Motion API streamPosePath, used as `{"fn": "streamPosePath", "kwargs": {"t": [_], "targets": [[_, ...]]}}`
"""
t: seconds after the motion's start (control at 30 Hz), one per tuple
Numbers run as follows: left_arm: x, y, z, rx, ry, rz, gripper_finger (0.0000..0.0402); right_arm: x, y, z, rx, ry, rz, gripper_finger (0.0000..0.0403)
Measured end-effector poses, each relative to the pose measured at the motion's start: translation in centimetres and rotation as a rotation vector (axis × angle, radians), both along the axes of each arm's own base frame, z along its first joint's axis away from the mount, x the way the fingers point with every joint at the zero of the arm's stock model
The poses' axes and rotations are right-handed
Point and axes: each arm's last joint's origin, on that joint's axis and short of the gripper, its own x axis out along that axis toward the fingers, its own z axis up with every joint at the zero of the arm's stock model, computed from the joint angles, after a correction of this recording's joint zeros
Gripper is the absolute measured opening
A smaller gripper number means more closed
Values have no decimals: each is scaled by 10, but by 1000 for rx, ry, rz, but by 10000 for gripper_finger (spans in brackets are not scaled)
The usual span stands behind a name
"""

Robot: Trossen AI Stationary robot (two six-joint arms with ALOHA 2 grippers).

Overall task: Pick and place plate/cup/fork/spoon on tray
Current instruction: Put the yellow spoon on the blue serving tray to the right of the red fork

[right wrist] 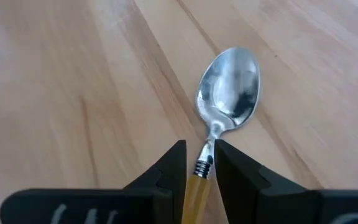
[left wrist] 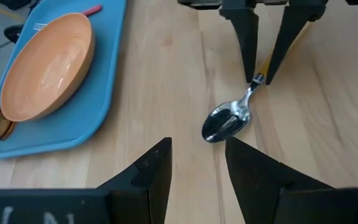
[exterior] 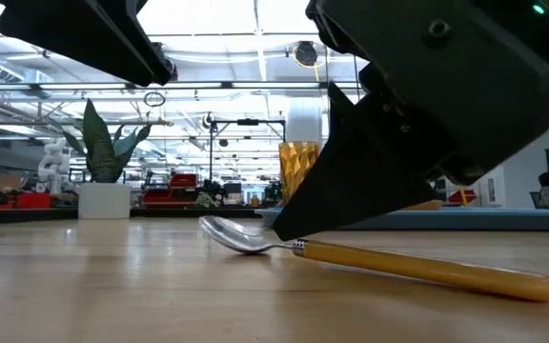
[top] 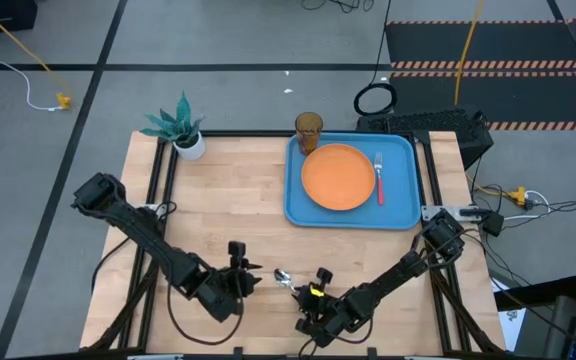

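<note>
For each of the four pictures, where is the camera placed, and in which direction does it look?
High: above the table, straight down; both arms, tray.
Low: at table height, level across; right pincer straddles the spoon.
Left wrist: on the left arm, past its open pincer toward the spoon, plate.
Right wrist: on the right arm, down at the table.
All four share the spoon.

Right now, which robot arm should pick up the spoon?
The right one. Its end effector already straddles the spoon at the neck, fingers on either side of the handle. The left end effector sits open, short of the spoon's bowl, gripping nothing.
</note>
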Motion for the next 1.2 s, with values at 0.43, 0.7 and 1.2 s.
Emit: {"fn": "streamPosePath", "kwargs": {"t": [0.43,0.7,1.2], "targets": [[0,0,0,1,-1,-2,154,1,-2,-1,22,7,-10,169],[1,0,0,-1,-5,-2,154,3,-3,-15,52,20,-40,161],[1,-1,1,-21,-15,11,154,-1,-16,-3,68,80,-101,21]]}}
